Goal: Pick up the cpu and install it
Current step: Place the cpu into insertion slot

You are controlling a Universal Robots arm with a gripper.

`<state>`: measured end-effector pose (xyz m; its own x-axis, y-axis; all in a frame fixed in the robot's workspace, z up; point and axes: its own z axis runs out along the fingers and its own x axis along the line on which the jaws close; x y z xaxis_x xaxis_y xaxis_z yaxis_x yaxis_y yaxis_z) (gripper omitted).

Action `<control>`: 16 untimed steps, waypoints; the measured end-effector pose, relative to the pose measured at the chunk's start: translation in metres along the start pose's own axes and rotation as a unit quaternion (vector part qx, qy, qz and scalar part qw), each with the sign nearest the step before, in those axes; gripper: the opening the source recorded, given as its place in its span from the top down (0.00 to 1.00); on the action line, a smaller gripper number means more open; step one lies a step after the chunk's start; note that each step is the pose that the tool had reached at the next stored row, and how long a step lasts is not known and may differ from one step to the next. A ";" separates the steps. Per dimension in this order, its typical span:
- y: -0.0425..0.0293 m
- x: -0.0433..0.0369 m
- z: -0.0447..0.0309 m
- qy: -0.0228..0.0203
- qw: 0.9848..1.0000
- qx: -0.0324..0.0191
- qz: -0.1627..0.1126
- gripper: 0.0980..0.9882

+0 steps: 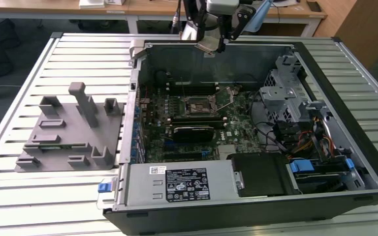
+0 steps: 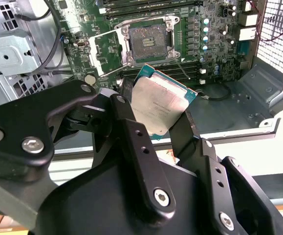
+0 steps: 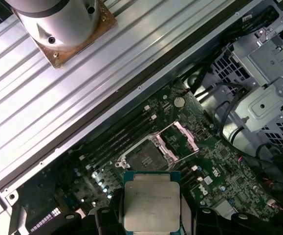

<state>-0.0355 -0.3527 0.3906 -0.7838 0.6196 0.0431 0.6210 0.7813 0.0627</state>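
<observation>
Cpu (image 2: 163,105) clamped by its edges between the two black fingers (image 2: 134,137) of the hand (image 2: 155,110), silvery top facing up, greenish rim showing along one side. Held in the air over the open computer case (image 1: 255,219), clear of the green motherboard (image 1: 153,123).

Beneath it in both wrist views, the black square socket (image 3: 148,157), contacts bare, metal frame (image 3: 180,139) swung up and open beside it. Long memory slots (image 3: 124,134) running alongside the socket.

In the exterior view, hand high above the case's far wall, well apart from the socket down on the board.

Grey fixture (image 1: 71,132) with upright posts lying on the slatted metal desk (image 1: 18,88), to the exterior view's left of the case, well apart from the hand.
</observation>
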 end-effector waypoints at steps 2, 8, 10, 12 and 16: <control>0.0000 0.0000 0.0000 0.000 1.000 0.000 0.003 0.50; 0.0000 0.0000 0.0000 -0.001 1.000 0.000 0.011 0.50; 0.0000 0.0000 0.0000 -0.001 1.000 -0.001 0.014 0.50; 0.0000 0.0000 0.0000 -0.001 1.000 -0.001 0.016 0.50; 0.0000 0.0000 0.0000 -0.001 1.000 -0.001 0.022 0.50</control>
<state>-0.0355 -0.3527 0.3906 -0.7560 0.6531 0.0431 0.6545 0.7535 0.0627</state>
